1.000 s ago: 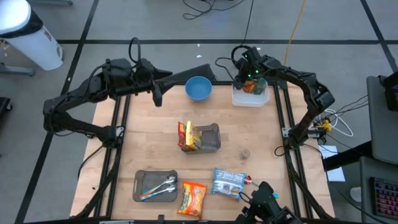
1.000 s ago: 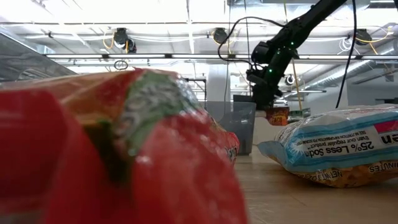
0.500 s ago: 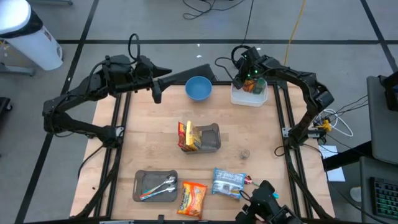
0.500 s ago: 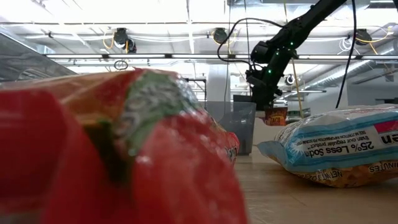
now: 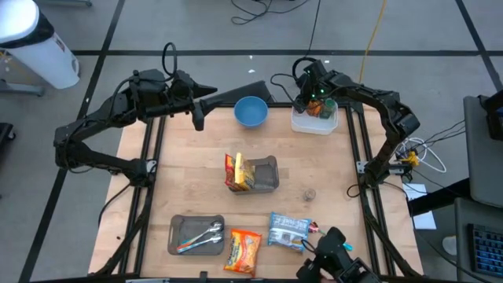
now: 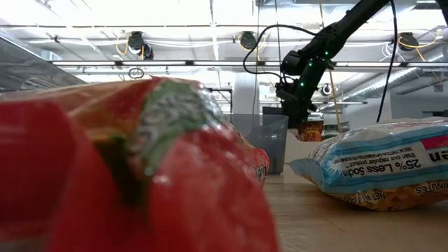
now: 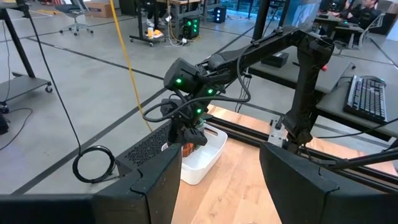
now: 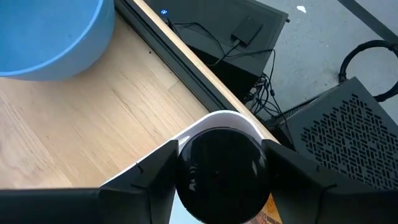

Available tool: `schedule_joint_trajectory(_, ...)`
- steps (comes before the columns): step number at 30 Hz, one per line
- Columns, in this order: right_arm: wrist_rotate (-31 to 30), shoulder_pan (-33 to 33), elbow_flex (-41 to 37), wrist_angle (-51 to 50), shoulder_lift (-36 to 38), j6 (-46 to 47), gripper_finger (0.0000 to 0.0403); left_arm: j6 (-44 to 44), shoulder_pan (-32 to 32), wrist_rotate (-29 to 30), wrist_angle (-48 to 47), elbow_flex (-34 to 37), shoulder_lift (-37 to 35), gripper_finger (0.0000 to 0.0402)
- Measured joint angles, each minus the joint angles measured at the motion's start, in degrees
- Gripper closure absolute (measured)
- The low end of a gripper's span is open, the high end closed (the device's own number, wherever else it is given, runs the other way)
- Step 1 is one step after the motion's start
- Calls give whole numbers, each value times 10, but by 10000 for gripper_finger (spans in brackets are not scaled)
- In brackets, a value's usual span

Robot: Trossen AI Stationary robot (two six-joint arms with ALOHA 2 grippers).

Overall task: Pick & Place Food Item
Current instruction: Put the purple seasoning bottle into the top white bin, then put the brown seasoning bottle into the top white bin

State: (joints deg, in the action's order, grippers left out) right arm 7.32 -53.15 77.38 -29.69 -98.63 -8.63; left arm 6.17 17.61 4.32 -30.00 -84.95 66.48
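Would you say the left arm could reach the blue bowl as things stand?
Probably yes: the left gripper hangs open high above the table, to the left of the blue bowl, with nothing between them.

A: Where is the right gripper [image 5: 316, 104]?
B: At the table's far right corner, its arm bent over from the right edge, wrist pointing down, fingers clamped on something dark and round.

A: And the left gripper [image 5: 198, 122]?
B: Over the far left edge, arm stretched level, fingers [image 7: 298, 180] spread apart, holding nothing.
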Motion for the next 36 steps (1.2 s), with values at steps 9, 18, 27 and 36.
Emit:
schedule_joint_trajectory(9, -1, 0, 0, 1, 0, -9, 133, 0, 0, 0, 0, 0, 0, 178)
schedule_joint_trajectory(18, -1, 0, 0, -1, 28, -15, 142, -16, 0, 0, 0, 0, -1, 178)
schedule_joint_trajectory(27, 9, 3, 0, 9, 123, 46, 145, -50, 0, 8, 1, 1, -47, 178)
schedule_joint_trajectory(36, 168, 58, 0, 150, 212, 219, 150, -16, 0, 8, 2, 1, -65, 178)
